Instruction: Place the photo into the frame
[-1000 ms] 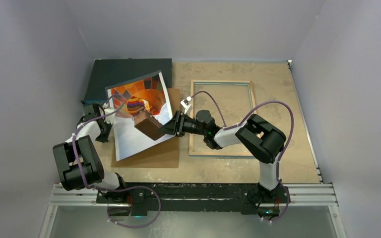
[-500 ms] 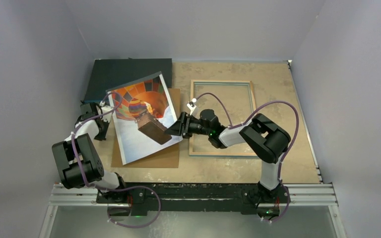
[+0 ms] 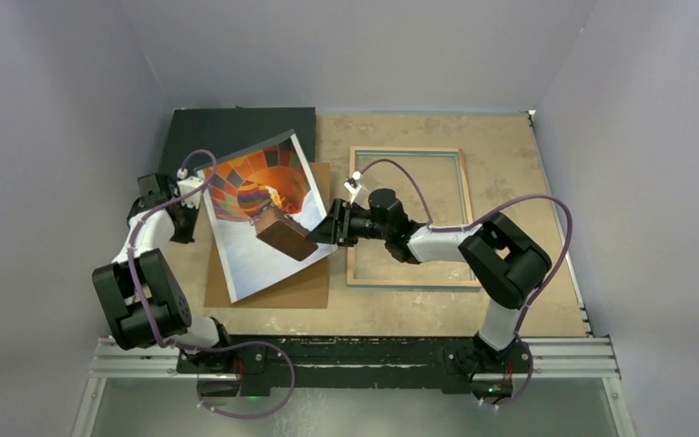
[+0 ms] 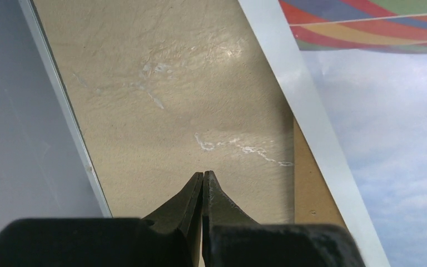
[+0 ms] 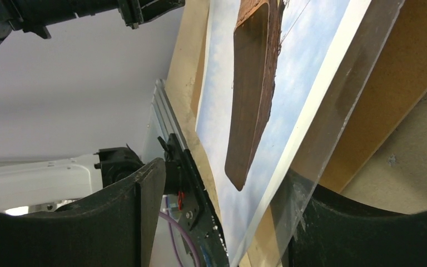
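Grey walls close in a tan table [image 3: 510,182] on three sides, and a metal rail [image 3: 355,355] along its near edge carries the two arm bases. Just beyond the rail, towards the near left corner, a plain brown board [image 3: 305,284] lies flat on the table. The photo [image 3: 250,250] rests slantwise on top of this board. Its pale sky end points at the near edge, and its balloon end reaches towards the far left corner. It sits outside the frame, well to the left of it. The left gripper [image 3: 185,223] hangs over bare table just beside the photo's left border. Its claw is pinched fully together with nothing in it, and it stays clear of the paper. The right gripper [image 3: 325,229] reaches in from the right. Its claw is spread wide, and the photo's right edge passes between the fingers close to one of them, so the paper is not clamped. In the right wrist view that edge looks glassy, and I cannot tell why. The frame [image 3: 465,209] lies flat right of the table's centre, light wood rim upward, and the right arm crosses its middle. A dark flat box [image 3: 237,127] sits in the far left corner, and the photo's far end overlaps its near edge.
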{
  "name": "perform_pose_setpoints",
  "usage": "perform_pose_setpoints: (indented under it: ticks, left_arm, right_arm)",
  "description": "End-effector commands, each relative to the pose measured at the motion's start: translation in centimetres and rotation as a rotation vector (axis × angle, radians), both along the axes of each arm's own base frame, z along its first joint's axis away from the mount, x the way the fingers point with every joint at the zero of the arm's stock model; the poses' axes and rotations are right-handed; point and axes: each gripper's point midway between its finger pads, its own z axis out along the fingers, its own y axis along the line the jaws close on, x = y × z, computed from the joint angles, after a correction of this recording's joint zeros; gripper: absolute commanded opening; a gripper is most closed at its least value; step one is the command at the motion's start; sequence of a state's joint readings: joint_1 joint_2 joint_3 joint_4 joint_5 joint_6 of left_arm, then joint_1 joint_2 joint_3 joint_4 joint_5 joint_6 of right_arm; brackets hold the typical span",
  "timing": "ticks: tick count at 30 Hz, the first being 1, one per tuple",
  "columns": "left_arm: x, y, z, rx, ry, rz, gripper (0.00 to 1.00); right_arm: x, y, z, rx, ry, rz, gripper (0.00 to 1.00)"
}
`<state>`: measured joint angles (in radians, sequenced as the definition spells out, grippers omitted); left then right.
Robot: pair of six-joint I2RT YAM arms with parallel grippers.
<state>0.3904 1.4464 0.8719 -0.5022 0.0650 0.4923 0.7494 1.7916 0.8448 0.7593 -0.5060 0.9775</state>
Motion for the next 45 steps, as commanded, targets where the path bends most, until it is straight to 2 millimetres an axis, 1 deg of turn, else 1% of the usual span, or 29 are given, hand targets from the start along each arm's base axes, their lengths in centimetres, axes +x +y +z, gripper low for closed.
perform_pose_setpoints:
  ticks: [1,3,5,7,9,14,16,18,20,24,30,36,41,45]
  left_arm:
    - [0.1,-1.2,0.8,-0.065,-0.025,-0.015,0.00]
    - [-0.2,-1.4,0.1,-0.077,-0.011,-0.011,0.00]
    - [-0.1,-2.0,0.2,-0.109,-0.013,-0.013,0.00]
    - [0.3,-3.1,1.3,-0.170,-0.035,-0.026,0.00]
    - [0.8,-4.4,2.5,-0.223,-0.056,-0.045,0.00]
    - [1.4,-7.8,4.0,-0.259,-0.072,-0.120,0.00]
    - [1.5,-8.5,4.8,-0.267,-0.087,-0.141,0.00]
    - [1.6,-8.7,5.4,-0.270,-0.103,-0.150,0.00]
    - [1.4,-9.1,5.0,-0.279,-0.096,-0.160,0.00]
    - [0.8,-10.2,2.6,-0.253,-0.050,-0.186,0.00]
    - [1.0,-10.0,0.9,-0.178,-0.022,-0.201,0.00]
    - [1.7,-9.5,-0.9,-0.078,-0.008,-0.219,0.00]
    - [1.0,-7.9,-1.8,0.025,0.014,-0.227,0.00]
    - [0.3,-6.3,-1.6,0.132,-0.001,-0.235,0.00]
  right_arm:
    - [1.2,0.0,2.7,0.012,-0.085,-0.015,0.68]
    - [1.1,0.0,2.7,0.010,-0.087,-0.006,0.66]
    - [1.4,0.1,2.5,-0.002,-0.095,-0.004,0.65]
    - [1.9,0.2,2.1,-0.024,-0.091,-0.018,0.66]
    - [1.9,0.2,2.0,-0.027,-0.084,-0.019,0.69]
    - [2.3,0.3,1.8,-0.036,-0.080,-0.033,0.69]
    - [2.3,0.3,1.7,-0.037,-0.077,-0.035,0.69]
    - [2.3,0.3,1.4,-0.039,-0.072,-0.038,0.69]
    - [2.3,0.3,1.2,-0.038,-0.064,-0.041,0.69]
    - [2.2,0.2,1.2,-0.028,-0.059,-0.044,0.69]
    - [1.9,0.4,1.4,-0.012,-0.045,-0.032,0.70]
    - [1.7,0.3,1.1,-0.011,-0.026,-0.027,0.70]
    - [2.1,-0.2,1.1,-0.020,-0.028,-0.056,0.70]
    - [2.6,-1.1,1.0,-0.020,-0.024,-0.073,0.70]
